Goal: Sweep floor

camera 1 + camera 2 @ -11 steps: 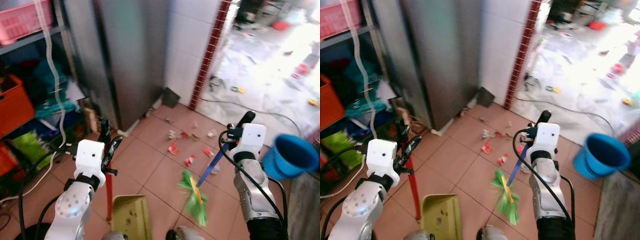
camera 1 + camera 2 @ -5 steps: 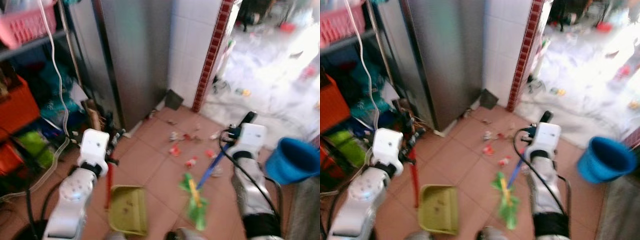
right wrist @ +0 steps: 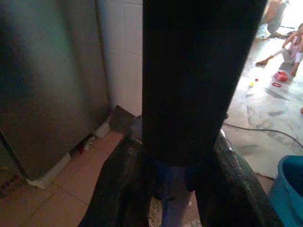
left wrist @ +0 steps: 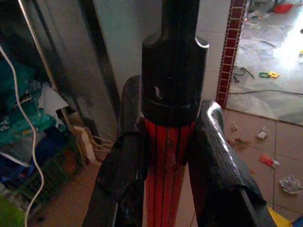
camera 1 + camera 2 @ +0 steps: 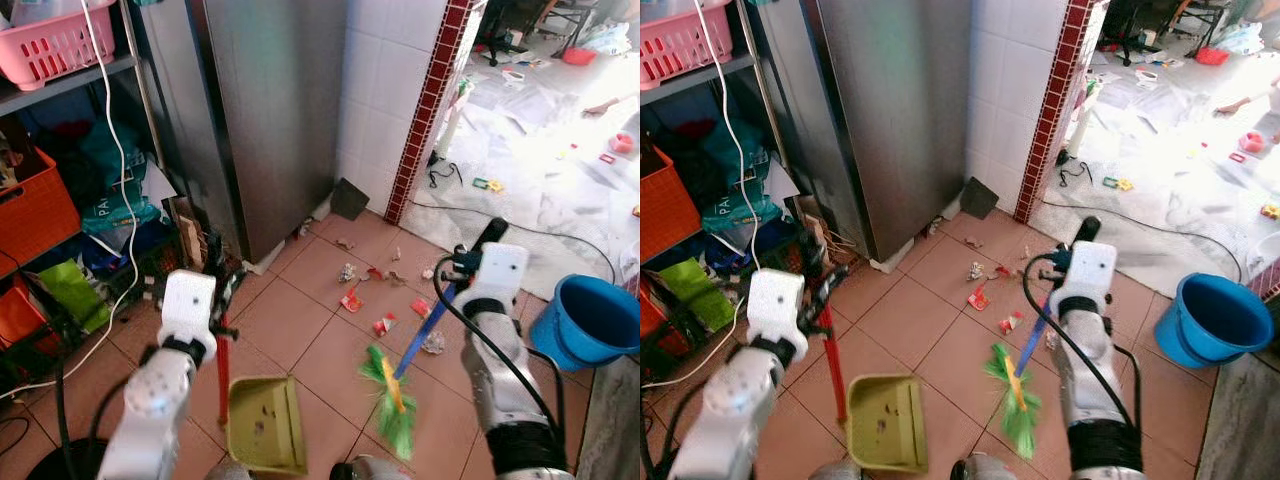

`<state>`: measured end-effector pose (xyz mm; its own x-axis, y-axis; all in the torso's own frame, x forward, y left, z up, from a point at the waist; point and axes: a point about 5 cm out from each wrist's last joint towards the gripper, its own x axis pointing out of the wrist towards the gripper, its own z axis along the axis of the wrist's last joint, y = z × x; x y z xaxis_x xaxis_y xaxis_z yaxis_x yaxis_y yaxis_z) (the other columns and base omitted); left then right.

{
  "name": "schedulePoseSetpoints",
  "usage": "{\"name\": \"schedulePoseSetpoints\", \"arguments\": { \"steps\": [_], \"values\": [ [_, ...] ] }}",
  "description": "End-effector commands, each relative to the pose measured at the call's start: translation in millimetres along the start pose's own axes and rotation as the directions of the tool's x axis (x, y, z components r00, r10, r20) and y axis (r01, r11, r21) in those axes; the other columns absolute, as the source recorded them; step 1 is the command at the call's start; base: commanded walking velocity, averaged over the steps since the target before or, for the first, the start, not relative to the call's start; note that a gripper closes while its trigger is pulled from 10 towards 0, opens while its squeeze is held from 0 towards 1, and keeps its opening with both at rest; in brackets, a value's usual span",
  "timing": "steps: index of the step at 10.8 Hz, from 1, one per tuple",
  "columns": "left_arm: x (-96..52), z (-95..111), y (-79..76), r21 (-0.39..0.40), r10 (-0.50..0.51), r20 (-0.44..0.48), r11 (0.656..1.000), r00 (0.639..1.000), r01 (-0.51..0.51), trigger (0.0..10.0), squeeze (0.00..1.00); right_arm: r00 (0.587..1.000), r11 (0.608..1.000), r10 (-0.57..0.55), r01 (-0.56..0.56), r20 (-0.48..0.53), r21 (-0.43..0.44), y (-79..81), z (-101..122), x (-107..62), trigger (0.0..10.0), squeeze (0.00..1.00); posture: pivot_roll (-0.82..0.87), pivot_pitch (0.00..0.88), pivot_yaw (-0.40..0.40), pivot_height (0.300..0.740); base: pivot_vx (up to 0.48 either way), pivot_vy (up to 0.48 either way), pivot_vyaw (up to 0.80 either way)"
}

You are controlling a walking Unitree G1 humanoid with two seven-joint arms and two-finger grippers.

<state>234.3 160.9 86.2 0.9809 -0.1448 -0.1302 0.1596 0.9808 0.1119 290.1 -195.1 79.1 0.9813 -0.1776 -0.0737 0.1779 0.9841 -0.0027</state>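
Item 1, broom (image 5: 400,375): I am holding it in the right gripper (image 3: 177,177), fingers closed around the blue shaft just below its black end cap. Green bristles are resting on the tiled floor (image 5: 300,340) just in front of me, the shaft slanting up to my right. I am judging it light and stiff along the shaft, soft and springy at the bristles; the smooth shaft could twist in the pads, so the hold near the top is giving reach but little leverage. A lower hold would press harder.

Item 2, dustpan (image 5: 262,425): yellow-green pan lying flat on the tiles to the left of the bristles, on an upright red handle (image 4: 163,175). I am gripping that handle with the left gripper (image 4: 165,156), both fingers (image 4: 215,156) clamped on the ribbed red section right under the black cap. I am reading it as light, hollow plastic, stiff enough to steer; the ribs should resist slipping.

Item 3, litter (image 5: 383,323): scraps of red and white paper and wrappers, scattered on the tiles ahead of the broom, between it and the red-tiled pillar (image 5: 425,110). Likely feather-light and prone to skitter, so I am favouring short, gentle strokes towards the pan.

Item 4, blue bucket (image 5: 585,320): standing well to the right.
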Motion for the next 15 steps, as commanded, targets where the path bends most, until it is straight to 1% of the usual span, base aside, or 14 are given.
{"name": "schedulePoseSetpoints", "arguments": {
  "steps": [1, 2, 3, 4, 5, 8, 11, 13, 15],
  "values": [
    [1.8, 5, -3.0, -0.004, -0.011, 0.042, 1.000, 0.999, 0.011, 10.0, 0.00, 1.000, 1.000, -0.008, 0.008, 0.004, -0.008, -3.6, 0, -0.2, 10.0, 0.00, 0.03, 0.000, -0.054, 0.740, 0.000, 0.000, -0.80],
    [5.3, 1, -11.5, -0.061, -0.034, 0.036, 0.997, 0.999, 0.036, 10.0, 0.00, 1.000, 1.000, 0.005, -0.005, 0.013, -0.025, 2.2, 4, 5.4, 10.0, 0.00, 0.03, 0.000, -0.048, 0.740, 0.000, 0.000, -0.80],
    [9.9, 5, -19.2, -0.064, -0.071, 0.053, 0.995, 0.996, 0.074, 10.0, 0.00, 1.000, 0.999, -0.004, 0.005, 0.026, -0.039, 1.4, 7, 8.8, 10.0, 0.00, 0.02, 0.000, -0.044, 0.740, 0.000, 0.000, -0.80],
    [13.0, 7, -23.6, -0.075, -0.111, 0.066, 0.990, 0.992, 0.116, 10.0, 0.00, 0.999, 0.999, -0.025, 0.026, 0.020, -0.044, -0.8, 6, 10.6, 10.0, 0.00, 0.02, 0.000, -0.042, 0.740, 0.000, 0.000, -0.80],
    [17.3, 7, -22.1, -0.062, -0.126, 0.069, 0.990, 0.990, 0.130, 10.0, 0.00, 1.000, 0.998, -0.013, 0.015, 0.028, -0.061, -1.2, 8, 11.4, 10.0, 0.00, 0.01, 0.000, -0.040, 0.740, 0.000, 0.000, -0.80],
    [20.7, 7, -23.0, -0.069, -0.127, 0.076, 0.989, 0.989, 0.133, 10.0, 0.00, 0.999, 0.996, -0.031, 0.033, 0.027, -0.081, -9.8, 8, 13.3, 10.0, 0.00, -0.01, 0.000, -0.051, 0.740, 0.000, 0.000, -0.80],
    [20.1, 4, -24.5, -0.071, -0.142, 0.071, 0.987, 0.987, 0.147, 10.0, 0.00, 0.999, 0.996, -0.035, 0.036, 0.014, -0.080, -8.1, 3, 9.5, 10.0, 0.00, -0.01, 0.000, -0.038, 0.740, 0.000, 0.000, -0.80],
    [21.7, 6, -22.3, -0.061, -0.143, 0.077, 0.987, 0.987, 0.148, 10.0, 0.00, 1.000, 0.997, -0.027, 0.028, 0.012, -0.077, -5.3, 2, 10.2, 10.0, 0.00, -0.01, 0.000, -0.034, 0.740, 0.000, 0.000, -0.80],
    [21.9, 6, -18.9, -0.072, -0.111, 0.084, 0.990, 0.990, 0.117, 10.0, 0.00, 1.000, 0.997, -0.019, 0.020, 0.014, -0.072, -3.8, 2, 11.5, 10.0, 0.00, -0.01, 0.000, -0.034, 0.740, 0.000, 0.000, -0.80]
  ]
}}
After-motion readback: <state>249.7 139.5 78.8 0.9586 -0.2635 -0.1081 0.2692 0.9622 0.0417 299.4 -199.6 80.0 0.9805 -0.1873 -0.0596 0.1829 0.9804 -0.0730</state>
